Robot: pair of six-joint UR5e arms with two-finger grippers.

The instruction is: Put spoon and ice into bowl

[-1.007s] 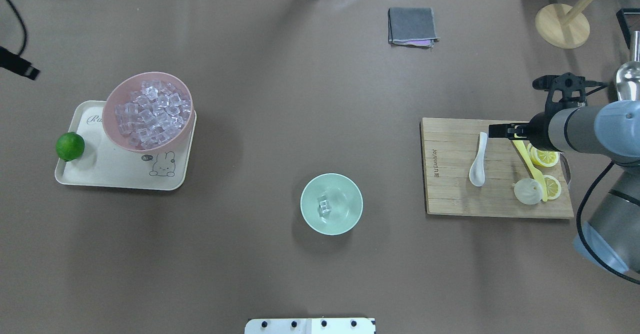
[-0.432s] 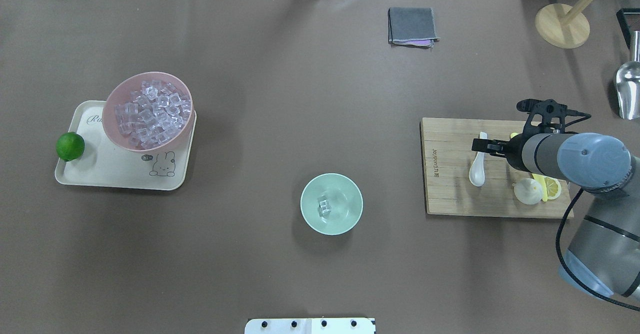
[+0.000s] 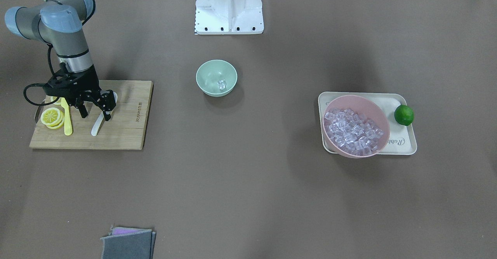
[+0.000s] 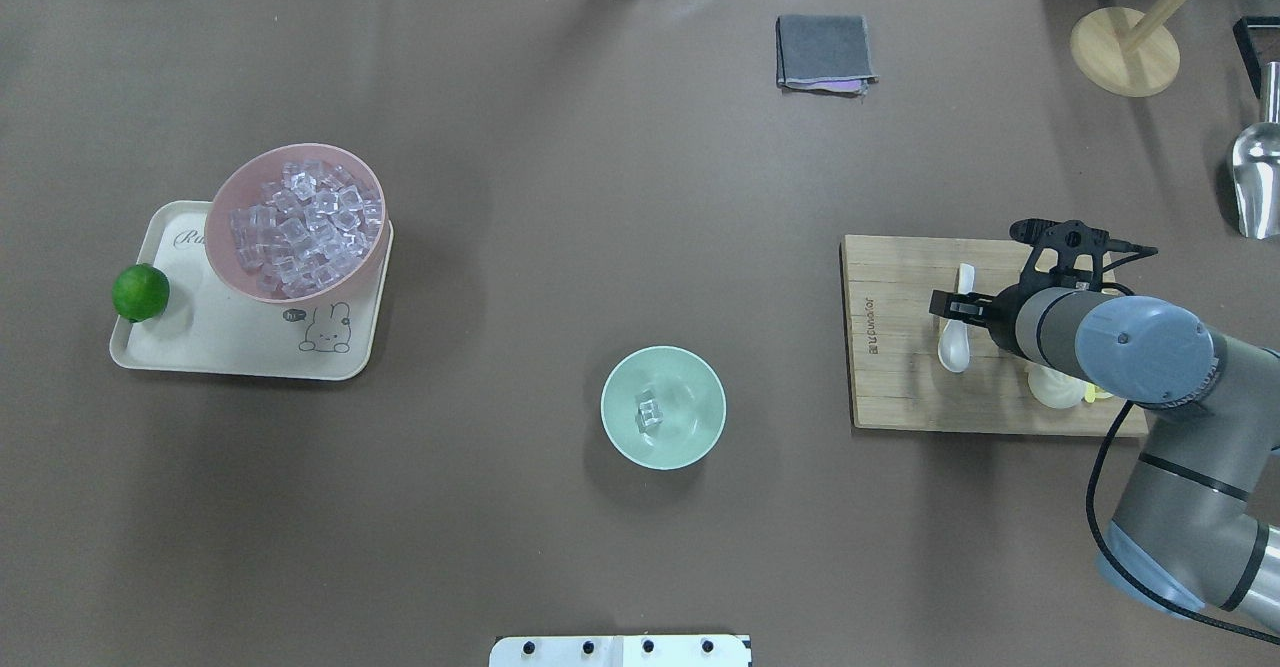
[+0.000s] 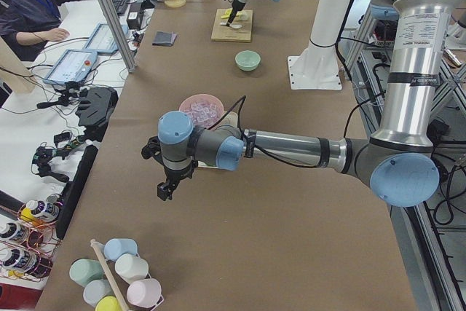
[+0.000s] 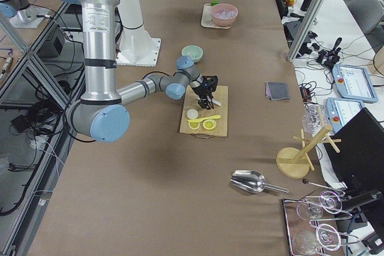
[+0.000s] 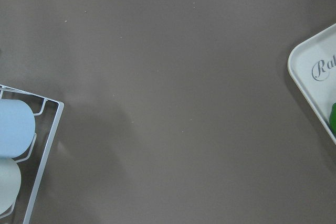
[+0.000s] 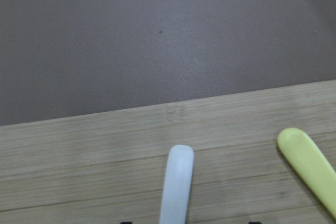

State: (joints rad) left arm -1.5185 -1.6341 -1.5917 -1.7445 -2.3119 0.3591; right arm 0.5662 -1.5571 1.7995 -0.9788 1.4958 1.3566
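The white spoon (image 4: 954, 345) lies on the wooden cutting board (image 4: 895, 367), handle pointing away from the robot. My right gripper (image 4: 958, 307) is open, low over the handle, with its fingers on either side of it (image 3: 95, 113). The right wrist view shows the handle tip (image 8: 177, 182) between the fingertips. The mint-green bowl (image 4: 663, 407) stands at table centre with one ice cube (image 4: 650, 412) in it. Many more cubes fill the pink bowl (image 4: 296, 222). My left gripper (image 5: 166, 189) shows only in the exterior left view, off the table's left end; I cannot tell its state.
A yellow knife (image 3: 67, 121), lemon slices (image 3: 51, 117) and a pale half-round piece (image 4: 1052, 385) share the board. The pink bowl sits on a cream tray (image 4: 200, 342) with a lime (image 4: 140, 292). A grey cloth (image 4: 823, 52), metal scoop (image 4: 1255, 182) and wooden stand (image 4: 1125, 52) lie far back.
My right arm has swung in over the board and the gripper has moved from beside the knife to over the spoon's handle. Bowl, ice and tray have not moved.
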